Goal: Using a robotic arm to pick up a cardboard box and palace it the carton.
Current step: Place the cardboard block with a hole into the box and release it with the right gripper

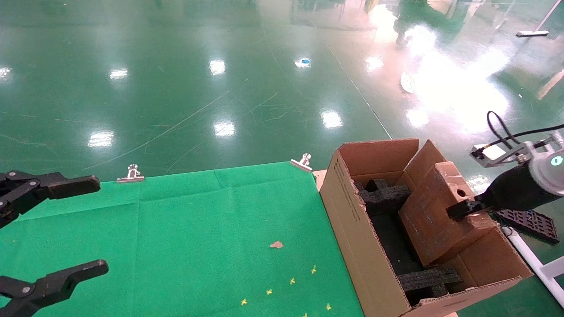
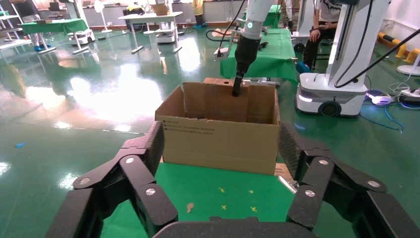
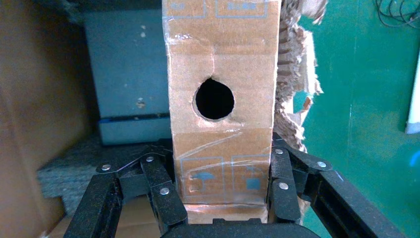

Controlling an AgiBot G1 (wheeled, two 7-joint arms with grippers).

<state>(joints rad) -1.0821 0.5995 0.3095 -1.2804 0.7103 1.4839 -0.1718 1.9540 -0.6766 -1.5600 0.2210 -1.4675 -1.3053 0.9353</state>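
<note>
Right claw [image 1: 460, 210]: one, fingers [image 3: 166, 198] clamped on both faces of the cardboard box [image 1: 434, 215], held tilted inside the carton [image 1: 352, 229] above black foam blocks [image 1: 383, 196]. Left claw [image 1: 66, 229]: one, spread wide, holding nothing, over the green table [image 1: 198, 229]. Cardboard box: one. Carton: one, beside the table. Foam blocks visible: two.

Three views, one shared carton

Head looks down, carton [image 1: 374, 246] at four o'clock; left wrist faces it across the cloth; right wrist sits above it.
</note>
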